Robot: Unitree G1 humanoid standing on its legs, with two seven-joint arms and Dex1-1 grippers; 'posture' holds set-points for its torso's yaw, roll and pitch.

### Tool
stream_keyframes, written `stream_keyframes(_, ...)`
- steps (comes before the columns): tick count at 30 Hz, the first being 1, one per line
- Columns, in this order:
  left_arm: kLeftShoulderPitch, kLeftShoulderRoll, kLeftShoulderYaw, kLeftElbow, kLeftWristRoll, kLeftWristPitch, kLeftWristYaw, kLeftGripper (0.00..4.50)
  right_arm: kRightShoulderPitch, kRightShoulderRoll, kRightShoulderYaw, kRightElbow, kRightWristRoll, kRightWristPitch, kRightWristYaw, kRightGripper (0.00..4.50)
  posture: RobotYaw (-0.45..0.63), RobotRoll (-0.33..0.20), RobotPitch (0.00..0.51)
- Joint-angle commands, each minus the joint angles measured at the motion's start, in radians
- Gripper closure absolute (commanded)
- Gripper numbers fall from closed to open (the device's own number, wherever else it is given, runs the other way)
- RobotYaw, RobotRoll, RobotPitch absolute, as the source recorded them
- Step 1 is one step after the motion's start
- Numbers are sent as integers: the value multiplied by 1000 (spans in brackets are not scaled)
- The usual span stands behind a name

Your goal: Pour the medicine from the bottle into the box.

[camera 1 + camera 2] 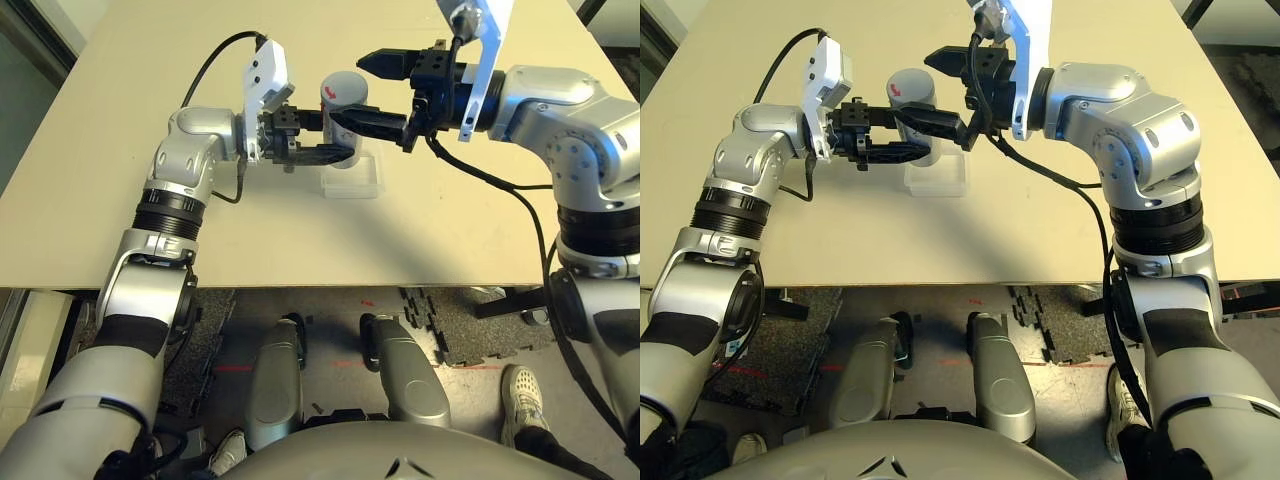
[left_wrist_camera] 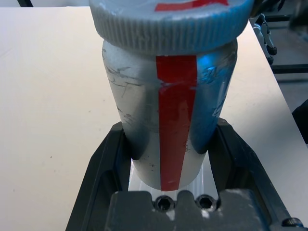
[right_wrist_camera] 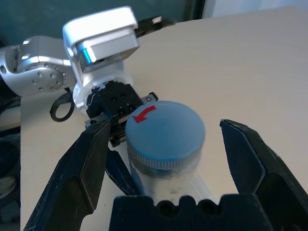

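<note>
The silver-grey bottle [image 2: 173, 120] with its red stripe stands upright, its base over the clear plastic box [image 1: 365, 183] on the beige table. My left gripper [image 1: 335, 138] is shut on the bottle's lower body from the left side. The round grey cap [image 3: 166, 130], marked with a red arrow, is on the bottle. My right gripper [image 3: 166, 126] comes in from the right at cap height. It is open, with one black finger on each side of the cap and a gap to each. The medicine is hidden inside the bottle.
The table [image 1: 120, 200] is bare around the box, and its front edge runs just below both forearms. On the floor beyond that edge lie black foam mats [image 1: 450, 320]. A person's shoe [image 1: 520, 395] shows at lower right.
</note>
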Motion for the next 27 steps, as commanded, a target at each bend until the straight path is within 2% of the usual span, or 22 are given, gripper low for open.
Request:
stream_keyframes(1,8,-1,-6,-22,5,11,-7,2026,-23,14,17,10,-17,-23,17,0,-73,0,188)
stream_keyframes(5,9,-3,-8,-32,5,21,-4,2026,-28,26,18,11,-19,-26,29,0,-73,0,190)
stream_keyframes(8,14,-3,-10,-35,6,25,-5,2026,-29,40,12,5,-15,-26,29,926,-73,0,192)
stream_keyframes(10,18,-2,-11,-38,7,27,-6,2026,-30,47,8,3,-16,-28,27,1702,-73,0,193)
stream_keyframes(11,20,-2,-12,-40,8,28,-6,2026,-31,51,5,3,-17,-30,25,1914,-74,0,194)
stream_keyframes(18,33,0,-18,-49,17,18,-2,2026,-37,78,-42,19,3,4,-19,1914,-73,0,195)
stream_keyframes(22,31,-4,-12,-34,35,-16,37,2026,-70,113,-121,110,-32,18,-149,1914,-68,0,197)
stream_keyframes(27,3,-25,28,45,67,-80,155,2026,-115,135,-212,271,-102,-80,-305,1914,-63,0,198)
